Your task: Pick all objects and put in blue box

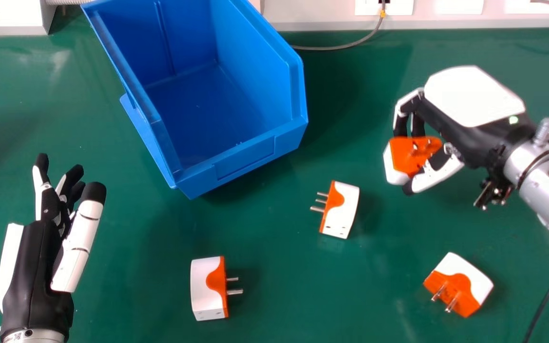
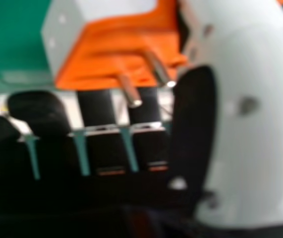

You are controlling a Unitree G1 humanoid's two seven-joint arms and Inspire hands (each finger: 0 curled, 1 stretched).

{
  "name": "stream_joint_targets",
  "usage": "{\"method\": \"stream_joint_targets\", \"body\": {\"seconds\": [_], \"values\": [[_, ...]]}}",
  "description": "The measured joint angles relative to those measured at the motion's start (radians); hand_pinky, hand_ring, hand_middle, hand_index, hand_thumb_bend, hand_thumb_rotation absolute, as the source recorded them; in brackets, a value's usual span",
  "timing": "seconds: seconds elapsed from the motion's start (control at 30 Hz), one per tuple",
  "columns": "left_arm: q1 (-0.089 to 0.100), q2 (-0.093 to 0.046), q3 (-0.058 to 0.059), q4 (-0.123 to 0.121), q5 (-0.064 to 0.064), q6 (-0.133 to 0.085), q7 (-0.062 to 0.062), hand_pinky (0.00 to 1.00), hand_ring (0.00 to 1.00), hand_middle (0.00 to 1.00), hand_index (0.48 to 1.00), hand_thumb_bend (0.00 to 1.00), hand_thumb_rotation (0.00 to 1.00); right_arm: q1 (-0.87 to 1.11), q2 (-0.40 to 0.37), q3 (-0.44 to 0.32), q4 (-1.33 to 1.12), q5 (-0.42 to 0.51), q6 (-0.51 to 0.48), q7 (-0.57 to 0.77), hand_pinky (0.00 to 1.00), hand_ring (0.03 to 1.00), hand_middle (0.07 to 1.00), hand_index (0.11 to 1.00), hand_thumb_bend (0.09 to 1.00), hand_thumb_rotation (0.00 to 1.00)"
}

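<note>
Right hand (image 1: 473, 97) is pinching one plug adapter (image 1: 405, 157); from it, blue box (image 1: 250, 157) lies between nine and ten o'clock in head view.

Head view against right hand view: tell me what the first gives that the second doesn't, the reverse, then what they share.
Head view: the blue box, three loose plugs and the open left hand.

Right hand view: two small holes in the white side of the held plug.

Both: that plug's white and orange body, the right hand gripping it, the green table.
</note>
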Motion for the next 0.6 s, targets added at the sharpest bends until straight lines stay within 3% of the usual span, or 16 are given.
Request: {"method": "stream_joint_targets", "body": {"seconds": [0.27,0.43,0.6], "values": [[-0.017,0.001,-0.002,0.009,0.016,0.0,0.005,0.89,0.95,0.95,0.973,0.64,0.83,0.062,-0.007,-0.057,-0.271,0.002,0.0,0.043,0.07,0.114,0.184,0.469,0.492,0.14],[-0.023,0.0,-0.005,0.016,0.029,0.004,0.009,0.89,0.94,0.95,0.972,0.63,0.83,0.083,0.031,-0.07,-0.366,0.007,-0.002,0.061,0.05,0.1,0.171,0.469,0.492,0.14],[-0.024,-0.002,-0.011,0.016,0.034,0.012,0.017,0.88,0.94,0.95,0.972,0.62,0.82,0.089,0.081,-0.07,-0.412,0.041,-0.007,0.096,0.04,0.089,0.158,0.469,0.491,0.15]]}}
